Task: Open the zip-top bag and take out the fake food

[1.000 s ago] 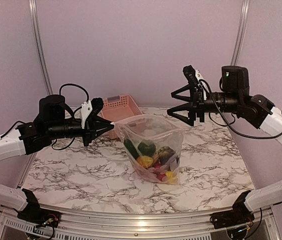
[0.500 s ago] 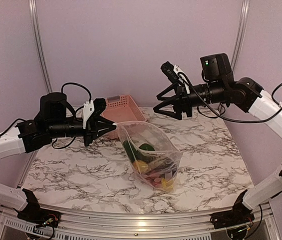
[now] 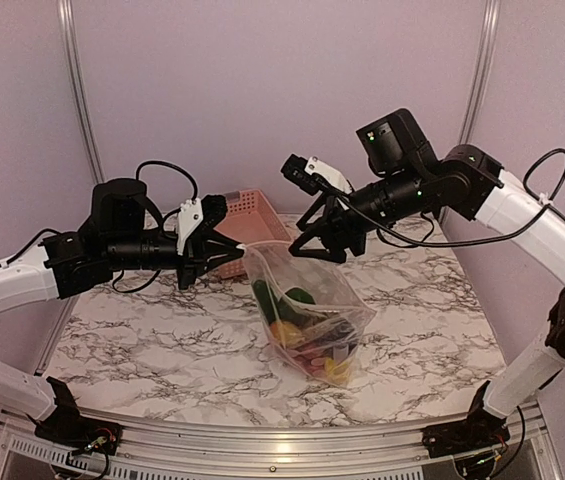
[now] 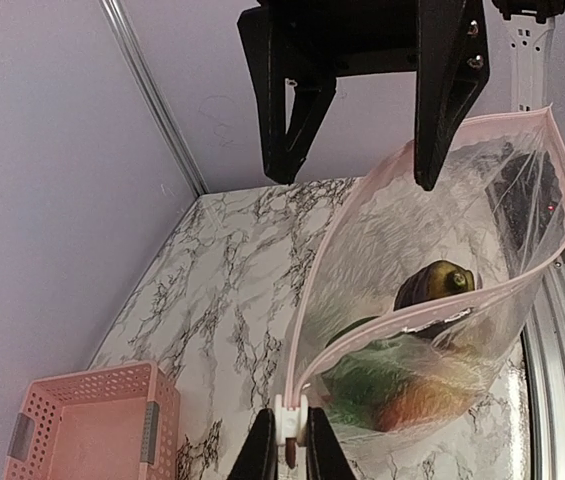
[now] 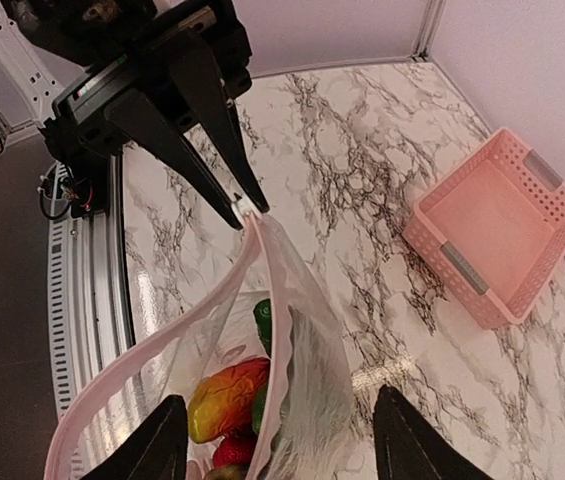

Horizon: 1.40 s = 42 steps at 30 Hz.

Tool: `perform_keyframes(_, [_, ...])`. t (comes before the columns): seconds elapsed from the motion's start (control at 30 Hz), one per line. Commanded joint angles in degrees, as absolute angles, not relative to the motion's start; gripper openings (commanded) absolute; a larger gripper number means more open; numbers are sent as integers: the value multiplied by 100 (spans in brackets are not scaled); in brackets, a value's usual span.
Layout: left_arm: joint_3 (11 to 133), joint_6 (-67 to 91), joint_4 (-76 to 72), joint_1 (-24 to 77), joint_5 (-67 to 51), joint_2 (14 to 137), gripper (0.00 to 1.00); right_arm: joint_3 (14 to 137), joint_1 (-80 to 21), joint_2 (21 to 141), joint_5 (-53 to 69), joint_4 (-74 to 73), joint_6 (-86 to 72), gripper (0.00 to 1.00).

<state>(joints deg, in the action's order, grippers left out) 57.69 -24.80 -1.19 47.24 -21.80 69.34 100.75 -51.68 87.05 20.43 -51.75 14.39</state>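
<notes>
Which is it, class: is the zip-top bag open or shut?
Open. The zip-top bag has its zip edges spread apart, fake food inside.

- Two grippers are mine: one left gripper [image 3: 237, 247] and one right gripper [image 3: 317, 252].
- One zip-top bag [image 3: 302, 270].
- Fake food [image 3: 307, 335] inside it: I count six pieces through the plastic, namely one dark green piece [image 3: 261, 296], one dark brownish piece, one lighter green piece [image 3: 299, 296], one yellow-orange piece [image 3: 284, 332], one red piece [image 3: 314, 350] and one yellow piece [image 3: 338, 368]. Whether more sit behind them I cannot tell.
- One pink basket [image 3: 242, 197].
- One marble table [image 3: 162, 350].
</notes>
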Motion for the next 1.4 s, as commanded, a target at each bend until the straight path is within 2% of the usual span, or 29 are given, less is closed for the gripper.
perform_keyframes(0.0, [5998,-2540,-9,4766,-2115,7014,4,10247,-5209,8842,1394,-5558,1227,60])
perform_keyframes(0.07, [6015,-2540,-17,4778,-2103,7040,4,10229,-5210,8891,1328,-5614,1193,58])
perform_keyframes(0.33, [6060,-2483,-70,4796,-2054,7120,4,10163,-5212,8985,1090,-5660,1125,35])
perform_keyframes(0.43, [6081,-2468,-68,4800,-2016,7149,4,10117,-5208,9031,1099,-5660,1105,20])
perform_keyframes(0.5, [6082,-2417,-106,4799,-1947,7153,4,10100,-5212,9039,1115,-5620,1079,4])
perform_keyframes(0.53, [6070,-2381,-152,4807,-1874,7154,6,10099,-5212,9039,1118,-5590,1062,0])
perform_keyframes(0.63, [5983,-2200,-315,4801,-1673,7130,10,10046,-5158,9021,1096,-5426,955,0])
perform_keyframes(0.7, [5894,-1975,-475,4802,-1394,7101,20,9953,-5021,8946,1113,-5239,791,0])
perform_keyframes(0.83, [5725,-1647,-713,4795,-918,6979,57,9627,-4520,8640,1237,-4591,485,0])
perform_keyframes(0.93, [5663,-1409,-807,4778,-593,6945,72,9472,-4255,8417,1287,-4261,361,0])
perform_keyframes(1.07, [5684,-1024,-897,4702,-215,7012,79,9428,-4019,8279,1169,-4113,245,0])
perform_keyframes(1.23, [5700,-406,-1039,4507,-33,7122,84,9276,-3621,8039,995,-3989,105,0])
perform_keyframes(1.37, [5695,118,-1144,4336,-26,7231,94,9149,-3204,7791,953,-3890,35,0])
